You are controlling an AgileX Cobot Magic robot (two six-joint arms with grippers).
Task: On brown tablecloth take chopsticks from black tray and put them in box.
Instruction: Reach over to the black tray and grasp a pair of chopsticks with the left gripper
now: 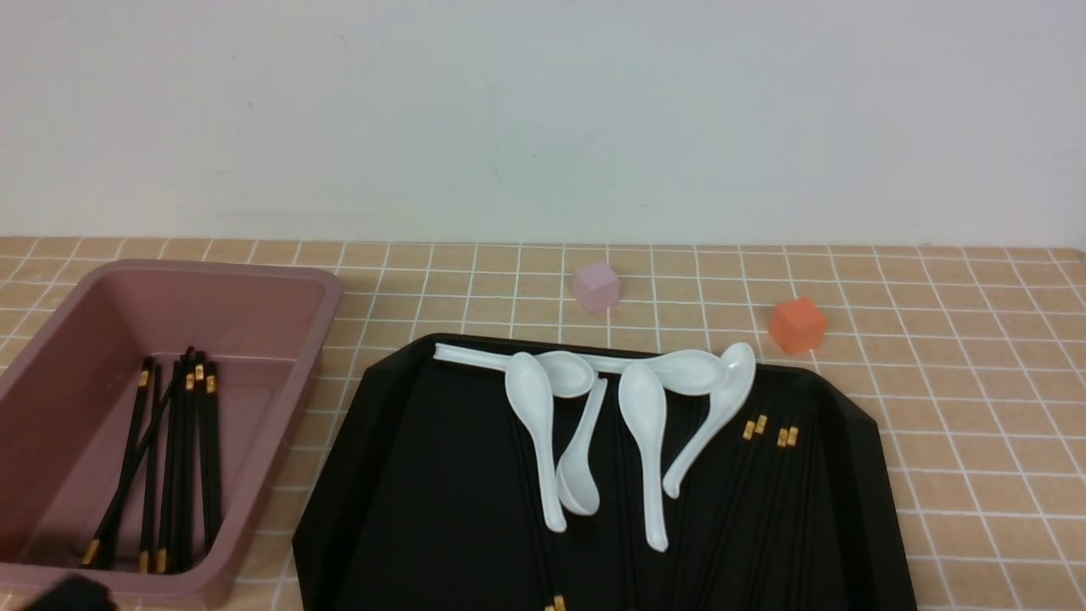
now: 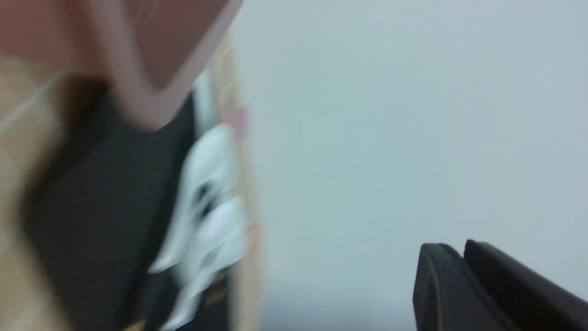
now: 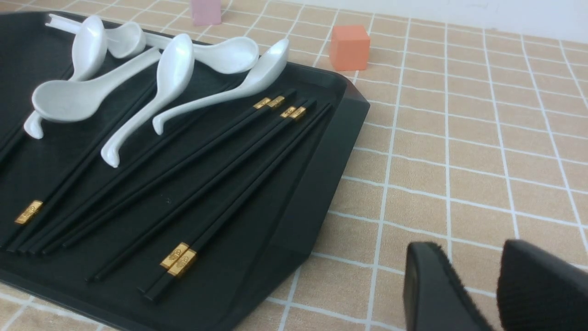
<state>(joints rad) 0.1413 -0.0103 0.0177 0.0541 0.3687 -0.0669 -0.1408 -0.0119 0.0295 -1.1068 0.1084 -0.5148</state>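
The black tray point(image 1: 407, 475) lies on the brown tablecloth point(image 1: 976, 407) in the middle. Several black chopsticks point(image 1: 764, 492) with gold bands lie on its right half, partly under white spoons point(image 1: 645, 424); they also show in the right wrist view point(image 3: 239, 151). The mauve box point(image 1: 327, 293) stands at the left with several chopsticks point(image 1: 174, 458) inside. My right gripper point(image 3: 473, 250) is open and empty, low over the cloth beside the tray's right edge. My left gripper point(image 2: 461, 250) is shut and empty; its view is blurred, showing the box rim point(image 2: 138, 92) and the tray point(image 2: 101, 207).
A small pink cube point(image 1: 596, 285) and an orange cube point(image 1: 797, 324) sit on the cloth behind the tray. A white wall rises behind the table. A dark part of my left arm point(image 1: 72, 594) shows at the bottom-left corner of the front view, by the box's near end.
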